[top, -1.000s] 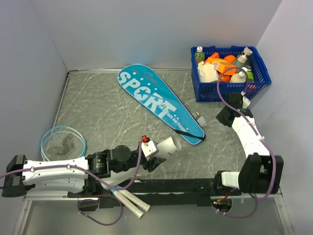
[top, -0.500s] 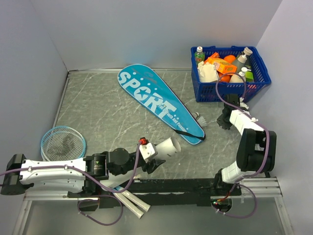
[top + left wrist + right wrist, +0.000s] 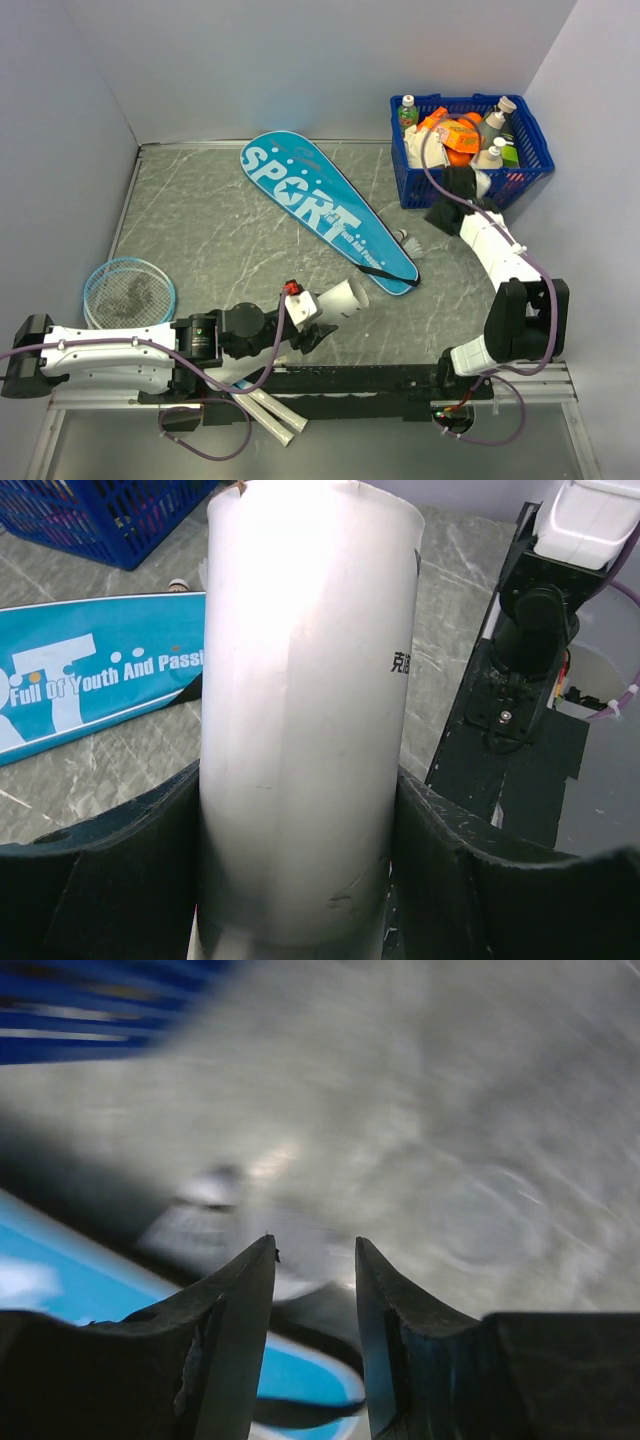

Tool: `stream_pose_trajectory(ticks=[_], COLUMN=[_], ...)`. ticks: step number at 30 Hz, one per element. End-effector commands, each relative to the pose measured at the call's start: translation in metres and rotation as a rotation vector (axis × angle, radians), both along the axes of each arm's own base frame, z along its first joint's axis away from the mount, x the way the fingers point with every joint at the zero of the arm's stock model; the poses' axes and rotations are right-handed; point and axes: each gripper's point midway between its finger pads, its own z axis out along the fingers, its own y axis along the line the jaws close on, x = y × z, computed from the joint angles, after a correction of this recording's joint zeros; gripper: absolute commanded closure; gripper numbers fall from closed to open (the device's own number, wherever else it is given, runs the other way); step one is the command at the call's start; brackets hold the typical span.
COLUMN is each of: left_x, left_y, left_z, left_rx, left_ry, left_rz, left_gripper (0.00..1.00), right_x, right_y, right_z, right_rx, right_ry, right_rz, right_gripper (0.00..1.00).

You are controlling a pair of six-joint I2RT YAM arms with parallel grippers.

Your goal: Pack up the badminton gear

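**Tube in Hand, Shuttlecock Waiting at the Bag's Tip**

Top view: the teal bag [image 3: 325,215] lies flat. Its long axis runs on a diagonal, with the broad SPORT-lettered head pointing to the far left and the narrow end toward the near right. The shuttlecock [image 3: 403,238] sits just right of that narrow end. The two rackets [image 3: 128,292] lie well to the bag's near left, handles trailing toward the arm bases. The left gripper [image 3: 318,322] is clamped on a white tube [image 3: 343,297] just short of the bag's narrow end. The right gripper [image 3: 443,215] hangs to the right of the bag, between the shuttlecock and the blue basket [image 3: 420,190].

Left wrist: the tube fills the frame, pinched between both dark fingers. Beyond it, to the left, lies the bag's lettered face [image 3: 90,670].

Right wrist: heavily blurred. The fingers stand a little apart with nothing between them. A pale smear near the bag's blue edge may be the shuttlecock, though that cannot be told for certain.

Likely risks: the shuttlecock probably weighs very little, so a glancing finger could flick it away or crush its skirt. The jutting tube could also shove the bag askew if the left arm swings.
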Motion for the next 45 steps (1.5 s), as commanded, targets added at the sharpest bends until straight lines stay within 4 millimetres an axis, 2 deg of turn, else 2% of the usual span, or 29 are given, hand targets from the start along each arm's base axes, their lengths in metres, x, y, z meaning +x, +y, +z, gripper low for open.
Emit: stream_pose_trajectory(ticks=[1,2,3,4,5,6,7,9,10,11,13,17,21,24,28,30,31,33,34,36,37,39,45], left_x=[-0.001,0.000,-0.001,0.000,0.000,0.000,0.000,0.001,0.000,0.000,-0.001,0.001,0.001,0.001,0.001,0.001,0.000,0.000,0.001,0.000,0.001,0.000,0.000], left_y=[0.000,0.000,0.000,0.000,0.000,0.000,0.000,0.001,0.002,0.002,0.004,0.008,0.009,0.009,0.009,0.010,0.010,0.010,0.010,0.009,0.010,0.010,0.010], left_z=[-0.010,-0.010,-0.010,-0.011,-0.010,-0.009,-0.009,-0.007,-0.005,-0.004,0.000,0.004,0.005,0.003,0.002,0.003,0.003,0.002,0.002,0.001,0.000,0.001,0.001], left_rx=[-0.007,-0.005,-0.004,0.000,-0.002,-0.002,-0.003,-0.008,-0.020,-0.026,-0.039,-0.046,-0.049,-0.045,-0.045,-0.052,-0.053,-0.053,-0.057,-0.055,-0.053,-0.056,-0.061], left_ry=[0.068,0.068,0.069,0.070,0.070,0.070,0.072,0.075,0.079,0.081,0.082,0.082,0.084,0.087,0.093,0.094,0.094,0.094,0.093,0.094,0.093,0.094,0.096], left_rz=[0.037,0.042,0.041,0.042,0.044,0.047,0.048,0.053,0.050,0.052,0.050,0.063,0.069,0.070,0.068,0.069,0.068,0.068,0.069,0.067,0.067,0.066,0.066], left_gripper=[0.99,0.99,0.99,0.99,0.99,0.99,0.99,0.99,0.99,0.99,0.99,0.99,0.99,0.99,0.99,0.99,0.99,0.99,0.99,0.99,0.99,0.99,0.99], right_x=[0.045,0.053,0.063,0.069,0.076,0.086,0.091,0.106,0.111,0.118,0.123,0.129,0.128,0.124,0.111,0.106,0.099,0.094,0.087,0.084,0.077,0.070,0.058], right_y=[0.056,0.062,0.070,0.077,0.085,0.091,0.098,0.111,0.116,0.122,0.129,0.142,0.145,0.136,0.126,0.121,0.121,0.121,0.120,0.120,0.119,0.118,0.108], right_z=[0.072,0.069,0.080,0.080,0.066,0.075,0.071,0.060,0.046,0.047,0.031,0.016,0.001,-0.011,-0.025,-0.020,-0.026,-0.019,-0.024,-0.013,-0.019,-0.015,-0.021], right_rx=[0.008,0.002,0.004,0.020,0.036,0.050,0.072,0.085,0.088,0.085,0.085,0.099,0.086,0.031,-0.015,-0.031,-0.037,-0.039,-0.049,-0.056,-0.063,-0.069,-0.102], right_ry=[-0.160,-0.150,-0.178,-0.182,-0.142,-0.160,-0.148,-0.126,-0.093,-0.098,-0.062,-0.034,-0.006,0.031,0.072,0.056,0.068,0.040,0.053,0.009,0.020,-0.007,-0.014], right_rz=[0.213,0.235,0.253,0.276,0.296,0.310,0.334,0.368,0.381,0.394,0.409,0.435,0.438,0.421,0.405,0.399,0.400,0.402,0.402,0.396,0.395,0.386,0.352], right_gripper=[0.55,0.55,0.55,0.55,0.55,0.55,0.55,0.55,0.56,0.56,0.56,0.61,0.69,0.76,0.90,0.94,0.97,0.99,1.00,1.00,1.00,1.00,1.00])
